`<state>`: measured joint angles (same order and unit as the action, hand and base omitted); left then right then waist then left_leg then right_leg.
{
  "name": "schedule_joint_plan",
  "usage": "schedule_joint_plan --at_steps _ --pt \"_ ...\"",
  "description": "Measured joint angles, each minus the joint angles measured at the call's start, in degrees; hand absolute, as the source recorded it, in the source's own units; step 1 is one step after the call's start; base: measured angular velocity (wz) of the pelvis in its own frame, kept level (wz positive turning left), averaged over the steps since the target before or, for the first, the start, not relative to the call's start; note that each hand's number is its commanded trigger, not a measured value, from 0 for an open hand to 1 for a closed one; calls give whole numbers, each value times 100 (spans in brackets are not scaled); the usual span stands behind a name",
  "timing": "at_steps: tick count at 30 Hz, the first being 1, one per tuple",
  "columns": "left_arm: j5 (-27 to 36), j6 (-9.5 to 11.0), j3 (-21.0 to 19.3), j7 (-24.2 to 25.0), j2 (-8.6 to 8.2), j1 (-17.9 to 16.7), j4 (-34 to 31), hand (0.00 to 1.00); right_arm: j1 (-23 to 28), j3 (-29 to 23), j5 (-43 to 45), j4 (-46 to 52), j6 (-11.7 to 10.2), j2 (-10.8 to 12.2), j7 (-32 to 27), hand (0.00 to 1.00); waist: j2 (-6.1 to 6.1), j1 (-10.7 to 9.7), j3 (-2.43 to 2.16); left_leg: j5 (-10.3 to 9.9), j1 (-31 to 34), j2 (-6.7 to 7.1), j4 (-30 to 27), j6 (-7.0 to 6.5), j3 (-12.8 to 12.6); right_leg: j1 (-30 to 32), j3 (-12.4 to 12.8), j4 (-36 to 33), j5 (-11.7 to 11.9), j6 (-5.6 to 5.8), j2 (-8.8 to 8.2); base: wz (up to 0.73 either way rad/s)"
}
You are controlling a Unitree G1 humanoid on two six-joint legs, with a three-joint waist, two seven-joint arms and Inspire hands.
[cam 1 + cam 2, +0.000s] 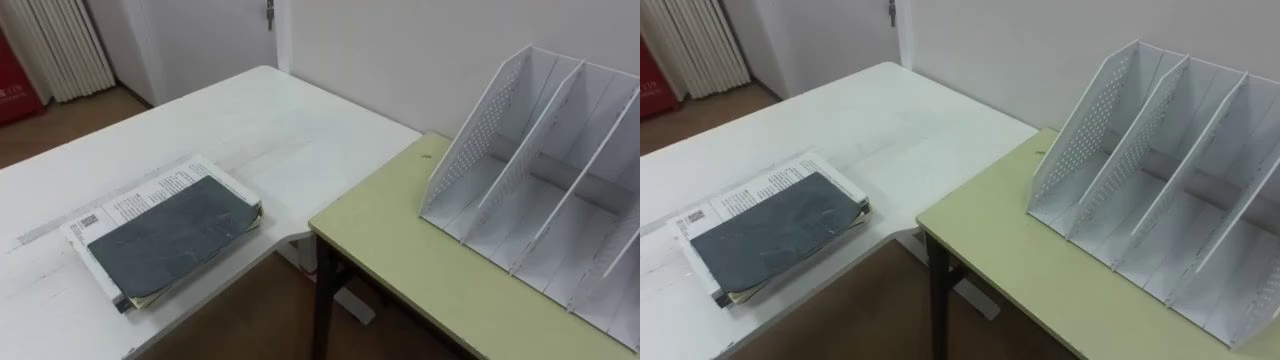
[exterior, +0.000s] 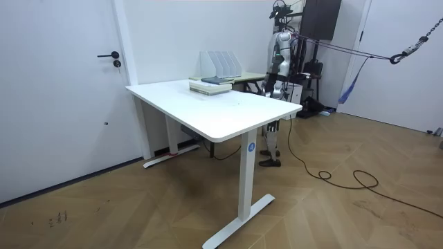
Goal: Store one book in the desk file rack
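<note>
Green-topped desk (image 1: 420,270): its near edge is closest in the left eye view. White file rack (image 1: 470,140) stands on it at right, upright. Its compartments are empty, with the openings facing the robot. On the white desk (image 1: 260,120) just beside it, to the left, a dark-covered book (image 1: 170,235) lies flat on top of a white printed book (image 1: 150,190), close to the near edge. The dark book's long axis runs lower left to upper right, roughly toward the rack.

Room view: robot stands at the far side of the white desk, by the green one. Its hands (image 2: 268,88) hang low beside it, too small to tell whether spread or closed.

Right eye view: same layout. Book and rack are well apart, with bare floor showing between the two desks.

Judgement: the book lies to the robot's left and the rack to its right, so the left arm looks nearer for the pick.
</note>
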<state>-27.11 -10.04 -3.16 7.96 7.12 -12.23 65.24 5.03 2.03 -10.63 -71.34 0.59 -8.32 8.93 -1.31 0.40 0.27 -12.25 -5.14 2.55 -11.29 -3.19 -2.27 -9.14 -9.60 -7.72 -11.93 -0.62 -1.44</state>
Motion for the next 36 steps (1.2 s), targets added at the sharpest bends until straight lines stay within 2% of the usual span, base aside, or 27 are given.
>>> schedule_joint_plan --at_steps 18,21,28,33,36 --pt "59 94 3 -99 1 46 12 0 -6 -48 19 -30 -53 2 -10 0 -5 -17 1 -5 -51 7 23 -6 52 -65 37 5 -1 0 29 0" --pt "49 159 -1 -144 1 53 6 0 -1 -47 19 -28 -60 3 -14 0 -5 -15 1 -23 -49 4 -8 -5 56 -78 32 8 -2 -1 28 0" --pt "0 195 -7 -237 6 216 -122 0 -4 -66 109 -25 -113 5 -16 0 -5 -24 -2 -26 -7 5 -43 -6 67 -67 10 5 -2 -1 36 1" --pt "-281 299 9 -369 25 283 -476 0 -48 -46 260 -34 -199 -8 -3 0 -9 -37 -1 -24 72 5 -44 -6 71 25 20 -14 0 -3 44 0" --pt "-518 504 40 -470 26 300 -820 0 -86 -42 418 -49 -284 -9 3 0 -15 -57 -3 -24 97 11 -41 -6 80 47 17 -6 1 -3 40 0"
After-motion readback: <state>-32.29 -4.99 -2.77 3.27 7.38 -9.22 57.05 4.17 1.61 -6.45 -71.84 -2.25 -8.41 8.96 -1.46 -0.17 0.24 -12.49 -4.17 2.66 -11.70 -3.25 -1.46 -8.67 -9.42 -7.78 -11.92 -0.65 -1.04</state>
